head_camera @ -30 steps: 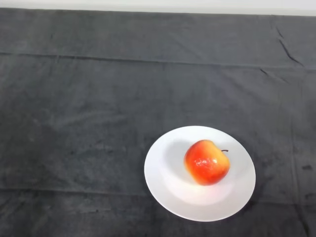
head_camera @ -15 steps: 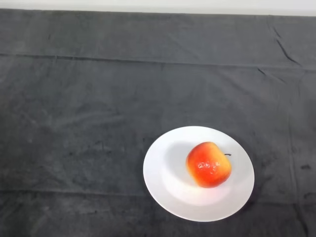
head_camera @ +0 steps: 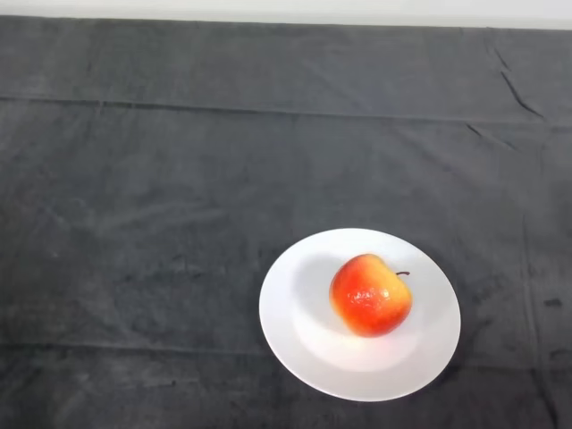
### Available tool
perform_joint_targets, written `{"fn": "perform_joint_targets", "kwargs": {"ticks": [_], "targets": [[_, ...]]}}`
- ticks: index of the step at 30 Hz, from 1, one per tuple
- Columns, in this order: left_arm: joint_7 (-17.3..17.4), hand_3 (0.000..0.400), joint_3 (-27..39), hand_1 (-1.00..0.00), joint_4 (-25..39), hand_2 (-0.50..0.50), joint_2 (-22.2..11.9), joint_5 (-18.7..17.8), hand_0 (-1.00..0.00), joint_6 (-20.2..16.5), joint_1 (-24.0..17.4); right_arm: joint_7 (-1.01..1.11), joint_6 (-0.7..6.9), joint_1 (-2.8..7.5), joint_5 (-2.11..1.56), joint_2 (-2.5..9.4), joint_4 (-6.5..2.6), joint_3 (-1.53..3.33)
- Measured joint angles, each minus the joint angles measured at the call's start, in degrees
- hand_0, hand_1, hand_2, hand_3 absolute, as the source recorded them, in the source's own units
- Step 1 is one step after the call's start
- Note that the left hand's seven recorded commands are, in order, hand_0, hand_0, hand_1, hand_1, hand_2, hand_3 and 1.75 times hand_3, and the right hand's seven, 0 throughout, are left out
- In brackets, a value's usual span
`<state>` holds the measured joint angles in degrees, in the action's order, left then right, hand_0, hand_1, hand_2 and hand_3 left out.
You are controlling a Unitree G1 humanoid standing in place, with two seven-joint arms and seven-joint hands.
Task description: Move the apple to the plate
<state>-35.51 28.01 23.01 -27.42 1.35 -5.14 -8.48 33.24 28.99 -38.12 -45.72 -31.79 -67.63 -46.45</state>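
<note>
A red and yellow apple (head_camera: 370,295) lies on a round white plate (head_camera: 295,331) at the lower right of the head view. Its short stem points to the right. The plate sits on the dark cloth of the table.
The dark cloth (head_camera: 161,206) covers the whole table, with a few creases at the upper right. The table's far edge (head_camera: 286,20) runs along the top of the view.
The apple has rocked on the plate, first slightly right, then back left. The plate has stayed in place.
</note>
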Motion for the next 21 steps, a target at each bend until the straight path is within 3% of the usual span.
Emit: {"fn": "perform_joint_targets", "kwargs": {"ticks": [21], "targets": [[2.01,0.000,0.15,0.00,0.00,0.00,0.92,0.28,0.00,0.01,0.01,0.00,0.00,0.00,0.00,0.00,0.00,0.00]]}}
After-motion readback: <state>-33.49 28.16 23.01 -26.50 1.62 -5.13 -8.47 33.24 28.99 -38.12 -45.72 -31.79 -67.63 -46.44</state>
